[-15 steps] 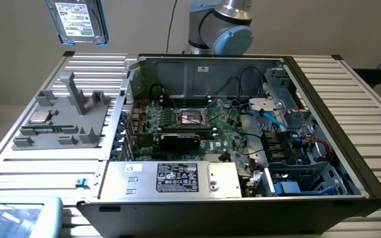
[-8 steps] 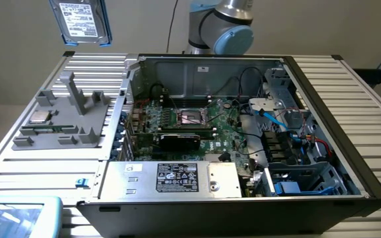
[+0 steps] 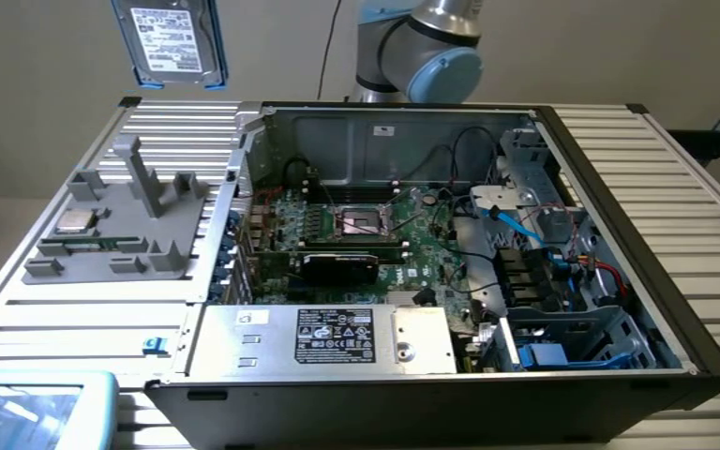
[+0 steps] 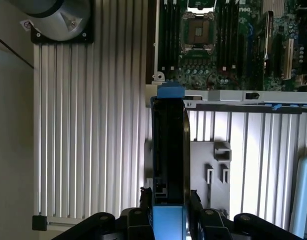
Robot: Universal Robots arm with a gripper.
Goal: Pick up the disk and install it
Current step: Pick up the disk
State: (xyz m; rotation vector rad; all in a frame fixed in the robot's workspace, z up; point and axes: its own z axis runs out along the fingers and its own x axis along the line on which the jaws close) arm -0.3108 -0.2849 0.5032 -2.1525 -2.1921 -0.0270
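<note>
While end effector [image 4: 168, 197] clamps disk [image 3: 172, 42] edge-on by blue carrier, disk hangs high over worktop [image 3: 72, 319], exterior view's left, outside open computer case [image 3: 639, 244]. Case holds motherboard [image 3: 373, 225], silver box [image 3: 322, 337] with black label, drive cage [image 3: 573, 342]. Grey holder block [image 3: 110, 234] carries small chip [image 3: 79, 221].

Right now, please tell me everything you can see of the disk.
The disk is a flat grey-metal rectangle with a white printed label on its face, set in a bright blue plastic frame. It hangs in the air, standing on edge, above the ribbed table, to the exterior view's left of the open computer case. The wrist view shows it edge-on, dark, with a blue tab at its far end. The gripper clamps its near end from both sides.
</note>
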